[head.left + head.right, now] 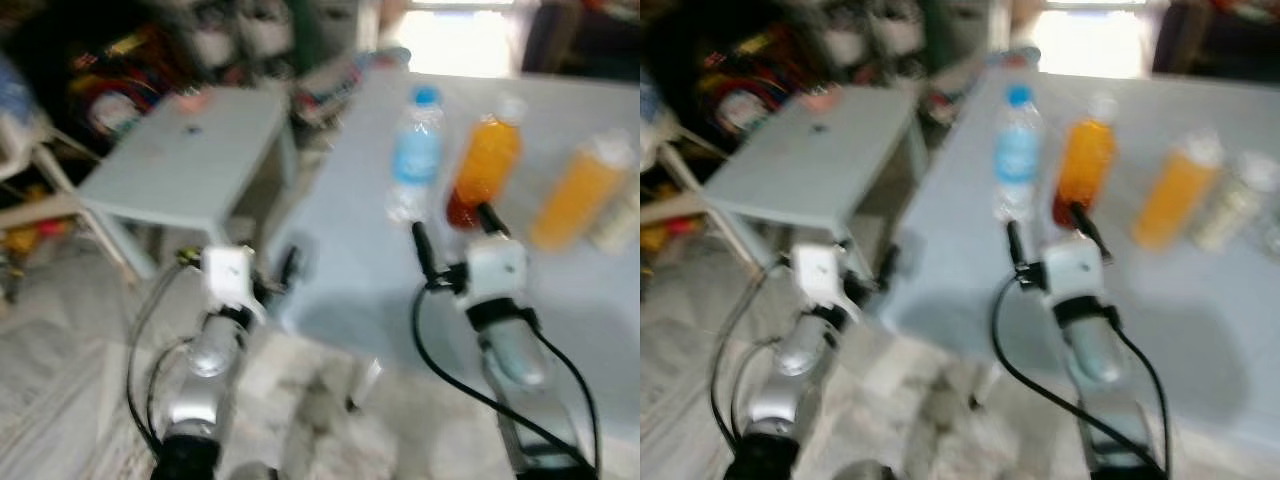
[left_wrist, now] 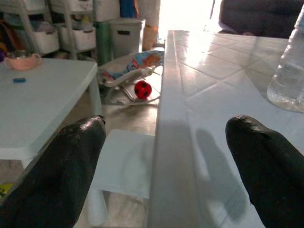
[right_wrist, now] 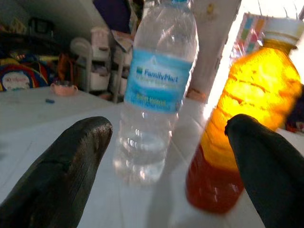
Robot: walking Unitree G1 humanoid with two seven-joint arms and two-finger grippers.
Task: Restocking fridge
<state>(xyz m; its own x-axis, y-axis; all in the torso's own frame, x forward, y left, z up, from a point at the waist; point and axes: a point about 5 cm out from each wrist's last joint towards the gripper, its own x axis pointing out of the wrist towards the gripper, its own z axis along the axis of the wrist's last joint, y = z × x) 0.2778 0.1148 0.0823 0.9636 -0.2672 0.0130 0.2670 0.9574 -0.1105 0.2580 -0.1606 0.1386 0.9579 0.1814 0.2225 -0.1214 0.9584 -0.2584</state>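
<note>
We see our right claw [image 1: 452, 238] open, empty, over the table [image 1: 370, 270], pointing at two upright bottles. The water bottle [image 3: 154, 90] and the orange juice bottle [image 3: 237, 128] stand just ahead, side by side. Our left claw [image 2: 161, 166] is open at the table edge, farther away.

A clear water bottle [image 1: 415, 152] with a blue cap and blue FamilyMart label is standing upright on the pale tiled desk [image 1: 380, 260]. Just beside it an orange drink bottle [image 1: 484, 165] is standing upright, with another orange bottle [image 1: 582, 192] standing further along.
</note>
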